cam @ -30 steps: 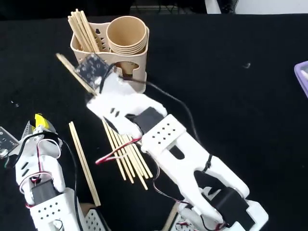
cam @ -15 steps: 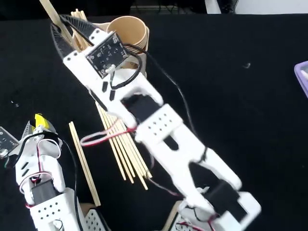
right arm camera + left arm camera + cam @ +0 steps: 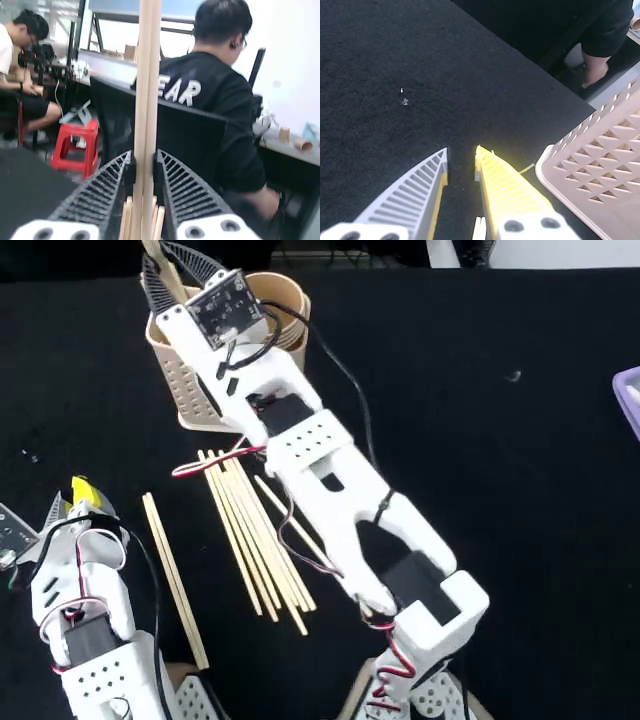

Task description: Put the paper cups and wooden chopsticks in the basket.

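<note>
Over the basket (image 3: 186, 390), the right tool (image 3: 144, 156) pinches two chopsticks (image 3: 148, 75), while the left tool (image 3: 461, 154) hangs slightly open and empty above the bench (image 3: 395, 60).

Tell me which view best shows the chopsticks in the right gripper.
Right wrist view: the chopsticks stand clamped in the right gripper. High view catches a short end by the basket. Left wrist view faces the table.

Lab/wkshop, cluttered desks (image 3: 107, 60), red stool (image 3: 75, 142)

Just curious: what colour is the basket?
The basket is beige, with small cut-out holes; best seen in the left wrist view.
</note>
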Robot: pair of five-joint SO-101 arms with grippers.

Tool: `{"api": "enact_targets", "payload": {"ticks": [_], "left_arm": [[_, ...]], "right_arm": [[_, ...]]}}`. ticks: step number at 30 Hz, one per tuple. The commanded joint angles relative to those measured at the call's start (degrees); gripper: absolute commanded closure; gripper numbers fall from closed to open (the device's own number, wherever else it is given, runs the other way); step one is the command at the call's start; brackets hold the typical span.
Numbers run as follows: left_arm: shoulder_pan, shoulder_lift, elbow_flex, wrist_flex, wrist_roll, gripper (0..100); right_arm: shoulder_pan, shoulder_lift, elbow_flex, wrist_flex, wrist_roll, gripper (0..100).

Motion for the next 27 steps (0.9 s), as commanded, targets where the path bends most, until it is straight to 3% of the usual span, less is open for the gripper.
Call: {"api": "enact_targets", "payload": {"ticks": [1,7,15,20,23,27], "left_arm": [[0.7,-0.7,1.4,-1.1,-0.4,90],[4.1,-0.6,1.4,-1.0,-4.0,90],[4.6,-0.4,1.4,-0.9,-5.6,90],[4.5,-0.4,1.4,-0.9,-5.6,90],[4.6,-0.4,1.4,-0.9,-5.6,90],[4.5,-0.4,1.4,-0.9,-5.6,90]], "right_arm": [[1.1,-0.9,-5.8,12.8,0.0,97.9],[0.9,-0.9,-13.6,32.9,-0.4,82.1],[-0.5,-9.1,-26.9,66.0,-0.4,83.7],[-2.8,-14.5,-22.1,90.7,-0.2,83.5],[-3.5,-14.8,-13.1,94.3,-0.4,83.5],[-4.0,-15.1,6.5,84.3,-0.4,83.1]]}}
